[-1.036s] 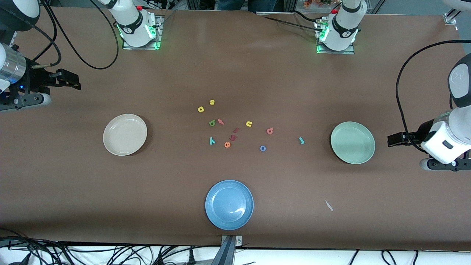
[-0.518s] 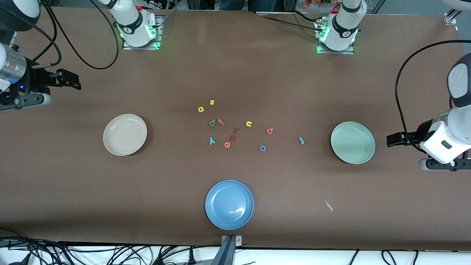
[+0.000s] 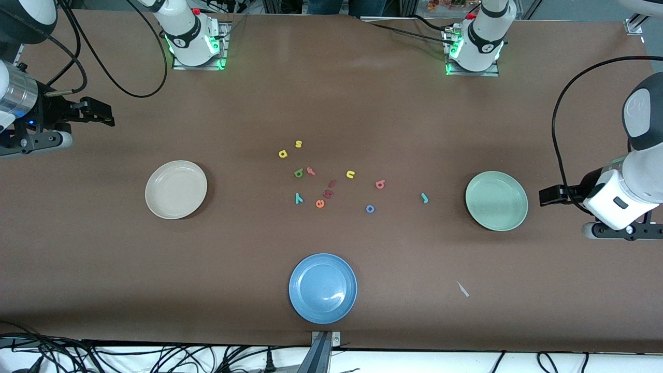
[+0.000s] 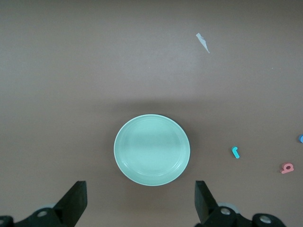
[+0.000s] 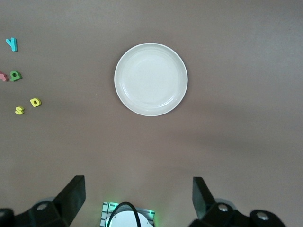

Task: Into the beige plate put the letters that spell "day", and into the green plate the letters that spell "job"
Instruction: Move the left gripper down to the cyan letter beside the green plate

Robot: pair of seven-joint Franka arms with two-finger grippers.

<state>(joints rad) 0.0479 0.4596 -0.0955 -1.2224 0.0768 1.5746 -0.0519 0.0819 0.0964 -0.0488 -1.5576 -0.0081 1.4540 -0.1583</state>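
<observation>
Centrally on the brown table lie the green "d", yellow "a" and teal "y", with the pinkish-red "b", blue "o" and teal "j" toward the green plate. All lie well apart from both pincers. The beige plate has bare table around it. The left pincer hangs spread beside the green plate; the right pincer is spread near the table's end.

No printed labels readable. Only legible characters are the toy letters themselves: yellow "a", yellow "s", blue "o", orange "e".
</observation>
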